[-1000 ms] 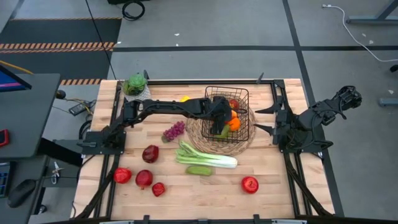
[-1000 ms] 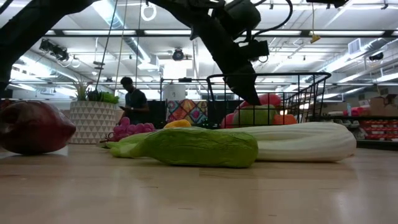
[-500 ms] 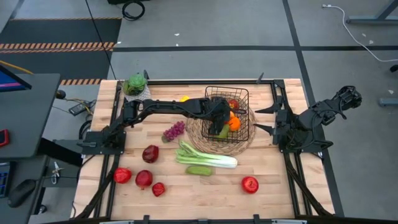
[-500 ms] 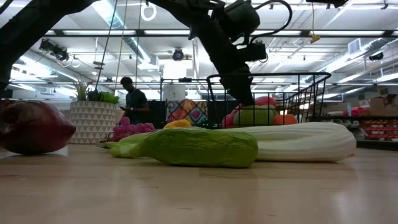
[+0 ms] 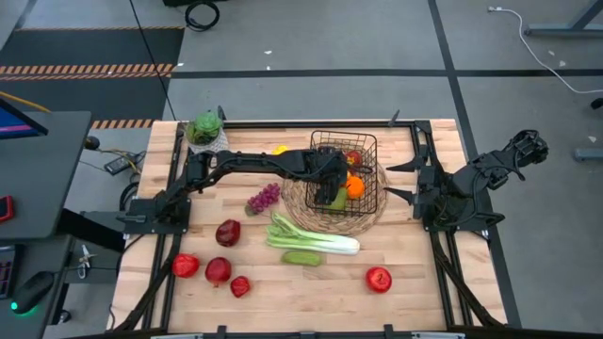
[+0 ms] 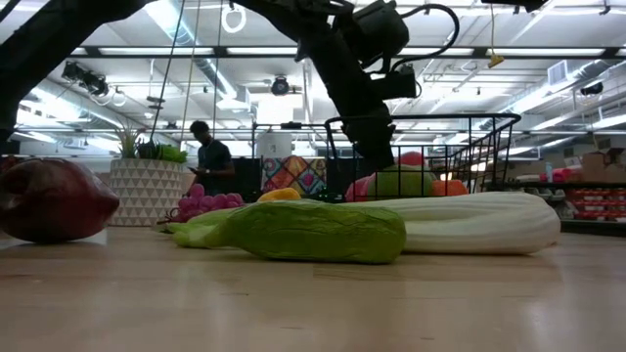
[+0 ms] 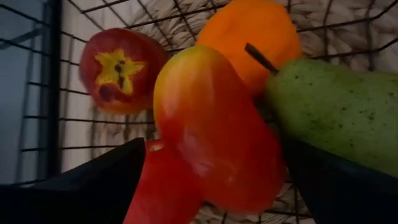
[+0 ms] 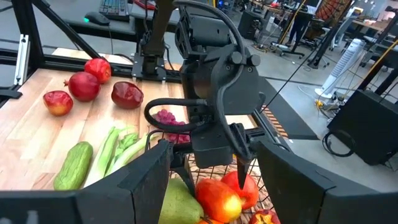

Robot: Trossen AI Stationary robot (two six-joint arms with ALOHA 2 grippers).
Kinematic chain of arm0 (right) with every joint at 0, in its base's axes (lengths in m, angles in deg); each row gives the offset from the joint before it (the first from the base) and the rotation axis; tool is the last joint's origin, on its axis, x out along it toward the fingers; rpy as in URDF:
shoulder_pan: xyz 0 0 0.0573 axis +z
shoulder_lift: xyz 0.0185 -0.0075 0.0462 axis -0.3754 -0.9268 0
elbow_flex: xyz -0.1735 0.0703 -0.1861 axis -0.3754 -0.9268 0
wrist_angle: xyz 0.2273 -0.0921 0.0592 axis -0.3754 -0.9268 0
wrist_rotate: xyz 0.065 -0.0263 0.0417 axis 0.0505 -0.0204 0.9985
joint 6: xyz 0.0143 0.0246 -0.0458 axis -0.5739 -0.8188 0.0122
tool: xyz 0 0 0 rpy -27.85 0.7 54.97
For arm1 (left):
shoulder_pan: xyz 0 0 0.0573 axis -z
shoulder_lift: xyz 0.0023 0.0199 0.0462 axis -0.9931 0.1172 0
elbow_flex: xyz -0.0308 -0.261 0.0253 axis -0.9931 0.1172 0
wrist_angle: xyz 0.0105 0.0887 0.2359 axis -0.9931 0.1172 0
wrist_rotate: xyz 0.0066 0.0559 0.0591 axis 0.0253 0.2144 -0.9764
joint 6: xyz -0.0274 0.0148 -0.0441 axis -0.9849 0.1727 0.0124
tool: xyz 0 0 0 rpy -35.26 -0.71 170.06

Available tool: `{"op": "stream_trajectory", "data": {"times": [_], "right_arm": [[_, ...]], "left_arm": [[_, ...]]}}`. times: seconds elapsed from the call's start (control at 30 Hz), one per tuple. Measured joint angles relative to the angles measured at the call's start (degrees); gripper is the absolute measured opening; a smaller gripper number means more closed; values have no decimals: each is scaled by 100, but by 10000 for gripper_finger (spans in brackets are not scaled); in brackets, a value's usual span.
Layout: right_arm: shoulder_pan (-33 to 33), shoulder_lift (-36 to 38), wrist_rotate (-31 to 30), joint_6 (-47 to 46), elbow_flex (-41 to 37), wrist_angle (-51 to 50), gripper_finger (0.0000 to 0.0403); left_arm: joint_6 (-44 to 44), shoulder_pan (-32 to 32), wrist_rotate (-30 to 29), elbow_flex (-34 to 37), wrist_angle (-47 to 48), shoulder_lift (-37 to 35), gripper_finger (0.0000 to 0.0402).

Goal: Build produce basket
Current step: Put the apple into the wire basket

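Over the basket (image 5: pixel 369 141), the left pincer (image 5: pixel 332 188) has dipped and spread wider (fruit (image 7: pixel 214 130) lying free); right pincer (image 8: pixel 214 186) spread.

I've opened the left gripper's (image 7: pixel 211 186) jaws wider and lowered it a bit, leaving the red-yellow fruit (image 7: pixel 214 130) in the basket (image 5: pixel 369 193).

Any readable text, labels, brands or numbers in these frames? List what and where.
None readable.
Black wire-grid basket, the fruit in it, pale wooden table: no print or labels visible.
Shelves and boxes in the room behind, low view: any markings too small to read.
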Motion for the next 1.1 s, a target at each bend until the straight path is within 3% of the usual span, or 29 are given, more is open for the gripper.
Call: {"op": "stream_trajectory", "data": {"times": [0.17,0.23,0.3,0.47,0.53,0.67,0.83,1.1], "right_arm": [[2,0,-2,155,0,27,247],[1,0,-3,220,0,74,247],[0,0,-3,228,0,74,247],[2,0,-1,137,0,90,247],[2,-6,0,107,0,151,247],[7,-114,299,-11,0,268,247],[28,-578,1347,-42,0,541,247],[209,-1900,1943,106,5,1459,247]], "left_arm": [[166,167,-1369,-498,246,-25,398],[108,210,-1483,-925,563,-68,398],[-42,260,-1142,-1399,1125,-71,397],[-215,418,751,-2122,2147,-193,397],[-330,542,927,-2007,2166,-346,397],[-649,852,634,-1523,2168,-570,396],[-1124,1351,-325,-639,1975,-900,396],[-1812,1952,-1246,787,1524,-1819,396]]}}
